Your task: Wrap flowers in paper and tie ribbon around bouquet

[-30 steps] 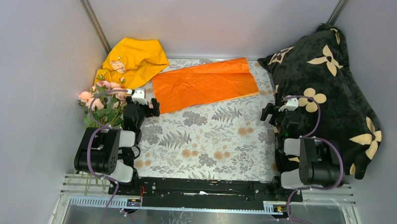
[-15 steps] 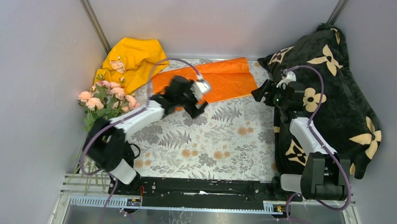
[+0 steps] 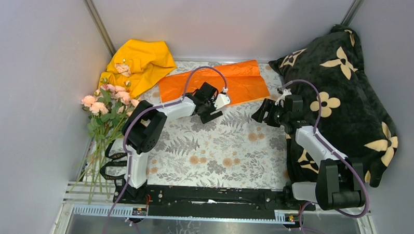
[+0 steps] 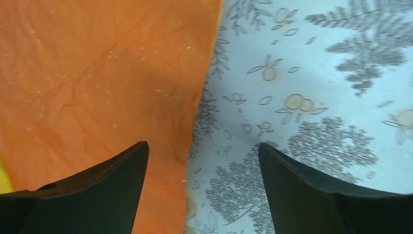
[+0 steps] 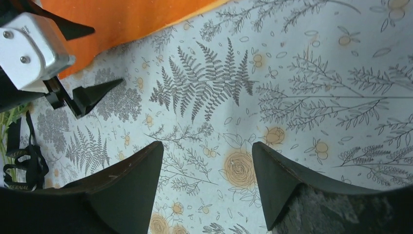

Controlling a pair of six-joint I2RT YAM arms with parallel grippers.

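The left jaws are standing spread wide with nothing between them, at the end of the left arm (image 3: 163,109), which is reaching out across the bench (image 3: 219,154). The orange paper (image 3: 216,83) is lying flat right beneath them. In the left wrist view its near edge is running between the two fingers (image 4: 97,195), so one finger is hanging over the paper and the other over the printed tablecloth (image 4: 316,97). Whether either fingertip is touching the sheet, I cannot tell.

The right jaws are also standing spread and are pinching nothing. They are pointing down over bare tablecloth, facing the left jaws, which are showing ahead of them in the right wrist view. The paper's near edge is lying just beyond the right jaws and apart from them.

The flowers (image 3: 109,106) are lying well apart from both sets of jaws, out past the left jaws on the side away from the right ones. Their pink blooms are resting against the wall, and their long stems are trailing back towards the arm bases. A yellow cloth (image 3: 139,60) is sitting bunched beyond the flowers, beside the end of the paper farthest from the right jaws. A black pillow (image 3: 351,96) with cream flower shapes is slumping behind the right jaws, against the right arm (image 3: 310,139).
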